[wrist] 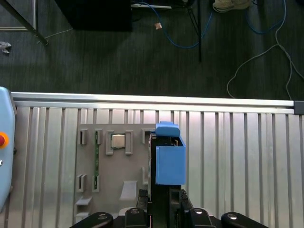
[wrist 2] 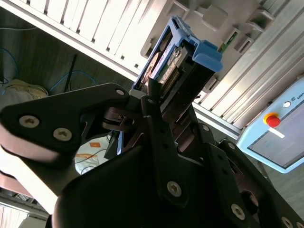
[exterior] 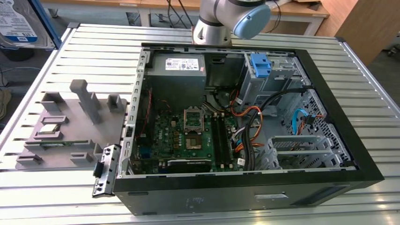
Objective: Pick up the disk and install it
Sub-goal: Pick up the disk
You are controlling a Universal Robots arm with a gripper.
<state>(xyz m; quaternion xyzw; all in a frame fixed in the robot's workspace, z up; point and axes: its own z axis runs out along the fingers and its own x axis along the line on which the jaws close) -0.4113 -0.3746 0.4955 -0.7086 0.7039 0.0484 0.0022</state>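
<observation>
Pincer (wrist 2: 166,102) clamps the disk (wrist 2: 172,64) edge-on, blue plastic bracket (wrist: 170,164) framing it

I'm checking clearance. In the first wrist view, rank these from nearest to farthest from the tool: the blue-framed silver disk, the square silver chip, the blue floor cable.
1. Blue-framed silver disk, clamped in the tool.
2. Square silver chip, on the grey tray beneath.
3. Blue floor cable, beyond the table edge.

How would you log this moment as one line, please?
gripper: shut on the disk | location: over the grey fixture on the slatted table | install: not yet done
</observation>
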